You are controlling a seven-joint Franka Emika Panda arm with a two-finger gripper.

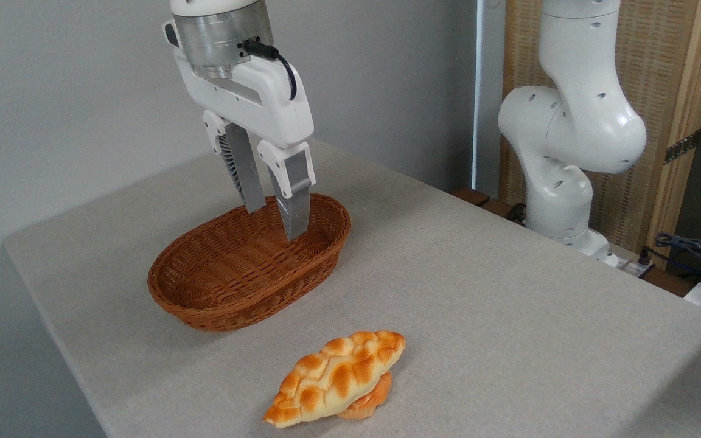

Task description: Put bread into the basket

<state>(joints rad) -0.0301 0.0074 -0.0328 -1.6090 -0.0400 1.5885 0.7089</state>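
One arm in frame, base and lower links at upper right, wrist and gripper [274,224] coming down from top centre-left. Jaws stand wide apart with nothing between them, ribbed finger pads [240,167] visible on the left finger. Fingertips hang in front of the far right part of the basket [210,301] as seen from this camera; cannot tell whether they dip below rim level or sit above it. Basket is oval brown wicker, low sloping sides, sitting left of centre on the grey table [509,304], long axis running from lower left to upper right; nothing visible inside it. Bread [332,377] is at bottom centre of the frame, on the table, well apart from the basket and toward the near edge. It's a long braided loaf with pointed ends, pale yellow with golden-brown patches, lying diagonally, left tip low and right end higher. It rests on top of a small orange bun [367,398], which shows only partly from under the loaf's right half, so the loaf is tilted rather than flat on the table. Gripper is nowhere near the loaf. Cables [691,249] lie at the far right edge, off the table, beside the arm base.
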